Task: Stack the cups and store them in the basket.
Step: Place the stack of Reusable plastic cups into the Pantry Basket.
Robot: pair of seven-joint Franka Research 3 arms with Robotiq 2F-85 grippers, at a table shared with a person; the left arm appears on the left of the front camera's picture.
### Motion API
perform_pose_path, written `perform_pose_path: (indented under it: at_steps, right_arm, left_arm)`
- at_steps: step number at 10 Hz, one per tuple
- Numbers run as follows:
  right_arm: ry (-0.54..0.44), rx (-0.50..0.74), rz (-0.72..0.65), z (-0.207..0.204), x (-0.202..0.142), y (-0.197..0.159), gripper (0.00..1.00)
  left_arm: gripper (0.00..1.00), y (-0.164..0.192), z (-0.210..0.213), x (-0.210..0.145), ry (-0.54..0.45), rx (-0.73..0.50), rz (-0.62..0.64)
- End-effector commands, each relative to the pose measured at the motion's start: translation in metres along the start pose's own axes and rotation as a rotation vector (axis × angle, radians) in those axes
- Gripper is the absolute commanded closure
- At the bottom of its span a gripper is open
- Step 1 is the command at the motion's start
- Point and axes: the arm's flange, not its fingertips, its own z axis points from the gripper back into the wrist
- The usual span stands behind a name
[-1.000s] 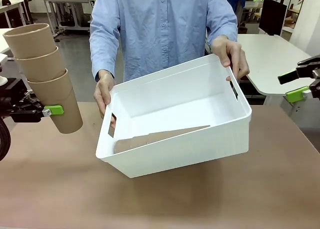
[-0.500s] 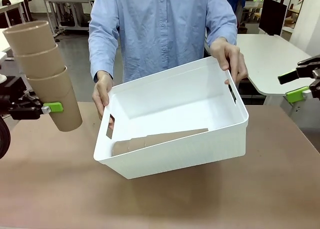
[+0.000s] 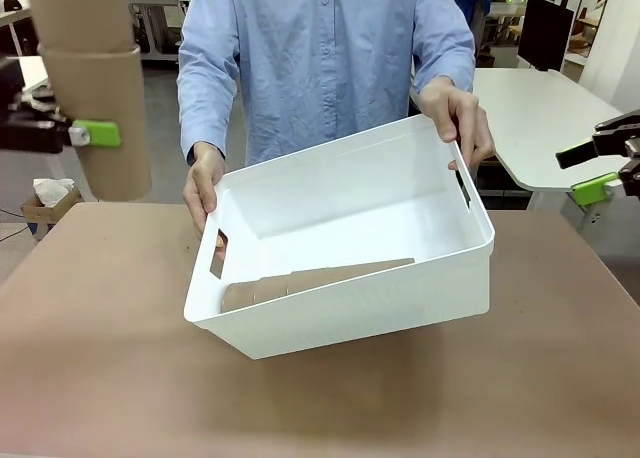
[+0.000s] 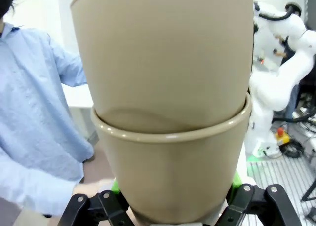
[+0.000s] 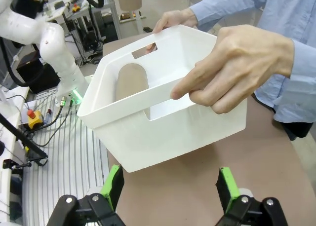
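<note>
Basket (image 3: 350, 278), the largest thing, is held by the person's two hands at its short ends, tilted so the open mouth faces the robot; its near lower edge seems to rest on the brown surface (image 3: 120, 378), but I cannot tell for sure. Its long axis runs across the front view, left to right. It looks light, stiff and smooth, and the slot handles are the natural place to hold it. Inside it lies a stack of cups (image 3: 320, 276) on its side, long axis along the basket. A second stack (image 3: 95, 98) hangs upright in the air at the left, well apart from the basket, rims up and narrow bottoms down. Plastic cups should be light and fairly stiff, so I judge a gentle grip low on the outer wall is best. The left pincer (image 4: 175, 206) pinches the lowest cup there. The right pincer (image 5: 170, 184) is spread wide and empty, near the basket's right end.
</note>
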Motion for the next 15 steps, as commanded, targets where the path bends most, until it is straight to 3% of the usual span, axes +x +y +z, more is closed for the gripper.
perform_pose_path:
  at_steps: [1, 5, 8, 15]
  right_arm:
    - [-0.019, 0.010, 0.022, 0.001, 0.001, -0.003, 0.00]
    - [-0.019, 0.010, 0.022, 0.001, 0.001, -0.003, 0.00]
    - [-0.019, 0.010, 0.022, 0.001, 0.001, -0.003, 0.00]
    - [-0.019, 0.010, 0.022, 0.001, 0.001, -0.003, 0.00]
  left_arm:
    - [0.15, -0.003, -0.028, 0.039, 0.178, 0.012, 0.002]
    - [0.15, 0.009, -0.103, 0.065, 0.475, 0.032, 0.005]
    - [0.15, 0.007, -0.156, 0.069, 0.621, 0.041, -0.027]
    - [0.15, 0.009, -0.236, 0.037, 0.739, 0.006, -0.096]
